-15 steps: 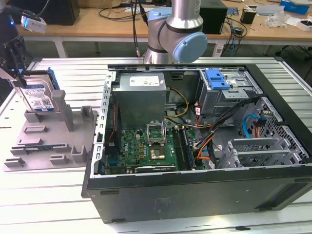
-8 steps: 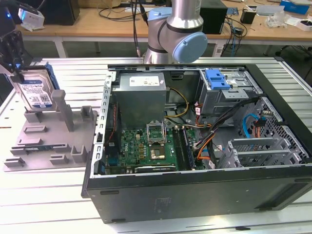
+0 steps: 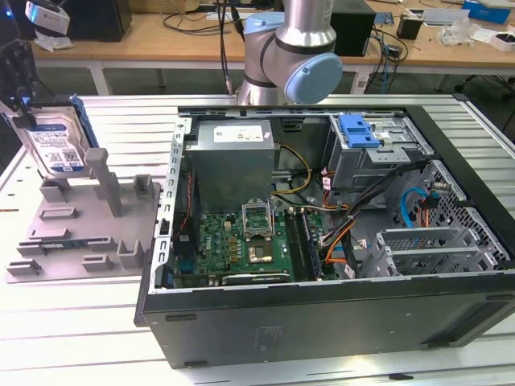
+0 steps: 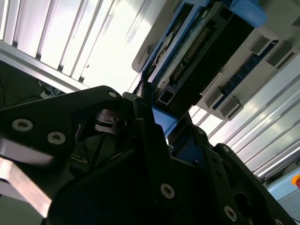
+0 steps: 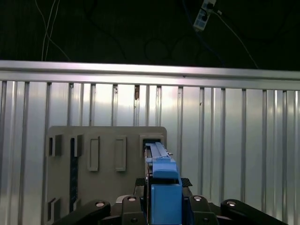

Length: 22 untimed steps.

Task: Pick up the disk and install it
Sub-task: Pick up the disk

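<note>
**Finding.** The flat silver rectangular disk [image 3: 55, 145], with a white-and-blue label and blue plastic carrier frame, stands tilted in a far slot of the grey plastic holder [image 3: 96, 233]. The holder rests on the ribbed aluminium surface [image 3: 80, 346] at the exterior view's left, right beside the open black computer case [image 3: 322, 322].

**Tool.** In the first wrist view the black tool [image 5: 163, 183] straddles the disk's upper edge. The disk is clamped.

**Judgement.** The pick is in hand. A sound grip bears squarely on the blue frame, clear of the connector. Any lift should follow the slot's line to avoid jamming.
</note>
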Motion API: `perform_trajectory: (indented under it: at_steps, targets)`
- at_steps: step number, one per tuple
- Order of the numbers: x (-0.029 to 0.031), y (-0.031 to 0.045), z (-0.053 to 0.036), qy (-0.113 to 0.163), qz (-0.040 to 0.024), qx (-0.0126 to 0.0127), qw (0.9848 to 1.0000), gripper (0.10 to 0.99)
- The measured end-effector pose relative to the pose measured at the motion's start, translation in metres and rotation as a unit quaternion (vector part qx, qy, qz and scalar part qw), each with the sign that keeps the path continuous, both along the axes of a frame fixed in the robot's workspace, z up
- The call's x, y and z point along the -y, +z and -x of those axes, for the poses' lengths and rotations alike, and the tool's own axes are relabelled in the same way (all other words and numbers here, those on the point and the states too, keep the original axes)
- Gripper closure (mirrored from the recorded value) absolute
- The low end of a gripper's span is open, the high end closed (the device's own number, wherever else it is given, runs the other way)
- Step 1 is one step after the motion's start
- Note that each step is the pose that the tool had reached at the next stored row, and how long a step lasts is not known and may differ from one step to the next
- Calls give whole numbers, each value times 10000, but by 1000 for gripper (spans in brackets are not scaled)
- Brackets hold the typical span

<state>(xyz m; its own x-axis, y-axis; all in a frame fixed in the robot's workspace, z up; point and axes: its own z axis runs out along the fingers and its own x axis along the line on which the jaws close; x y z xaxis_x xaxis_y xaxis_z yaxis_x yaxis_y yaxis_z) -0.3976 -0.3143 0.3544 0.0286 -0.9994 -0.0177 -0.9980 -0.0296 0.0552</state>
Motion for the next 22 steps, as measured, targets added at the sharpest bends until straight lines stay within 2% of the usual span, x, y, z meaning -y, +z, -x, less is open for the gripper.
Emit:
perform_trajectory:
  at_steps: [11, 17, 19, 22]
  targets:
    - [-8, 363, 0, 0, 0, 1, 10000, 718]
    - [-8, 600, -1, 0, 0, 4, 10000, 718]
    - [-8, 735, -4, 0, 0, 4, 10000, 718]
    - [-8, 855, -9, 0, 0, 3, 10000, 718]
